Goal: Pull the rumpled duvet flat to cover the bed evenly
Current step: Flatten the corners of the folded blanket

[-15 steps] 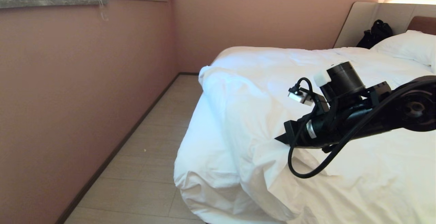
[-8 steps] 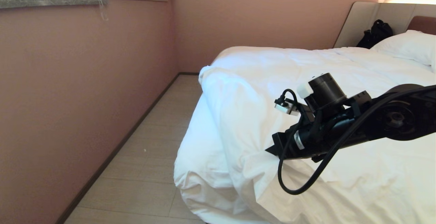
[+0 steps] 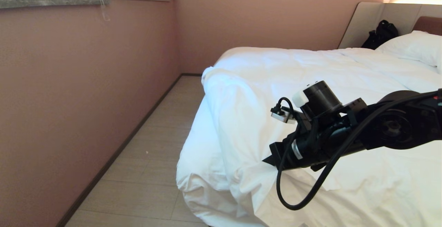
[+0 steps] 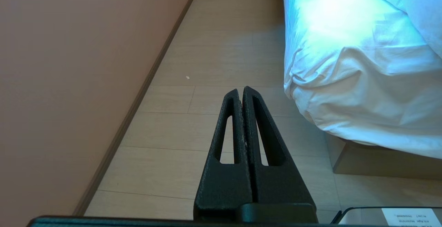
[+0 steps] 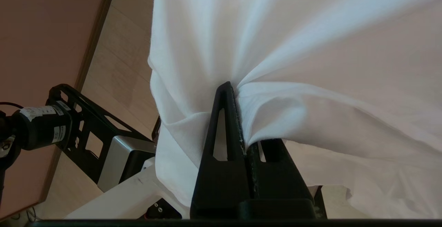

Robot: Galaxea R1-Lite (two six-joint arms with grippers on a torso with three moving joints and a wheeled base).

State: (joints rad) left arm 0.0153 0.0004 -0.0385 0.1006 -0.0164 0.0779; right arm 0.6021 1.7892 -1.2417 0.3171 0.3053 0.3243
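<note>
**Duvet pinched near the foot corner**

The bed (image 3: 366, 23) carries the rumpled duvet (image 3: 310, 68), bunched over its foot corner; there the right gripper (image 5: 238, 92) is clamped on a duvet fold; beside the bed, the left gripper (image 4: 241, 92) hangs above the floor (image 4: 214, 47), jaws together, empty.

You had a plain white duvet (image 3: 262, 92) with no pattern — the pillow (image 3: 412, 46) white as well. The headboard (image 3: 371, 18) was beige with a brown panel (image 3: 430, 24). Walls (image 3: 86, 82) were dusty pink, the floor (image 3: 152, 158) pale wood-look planks, the bag (image 3: 380, 33) black — both grippers (image 4: 241, 90) black.
</note>
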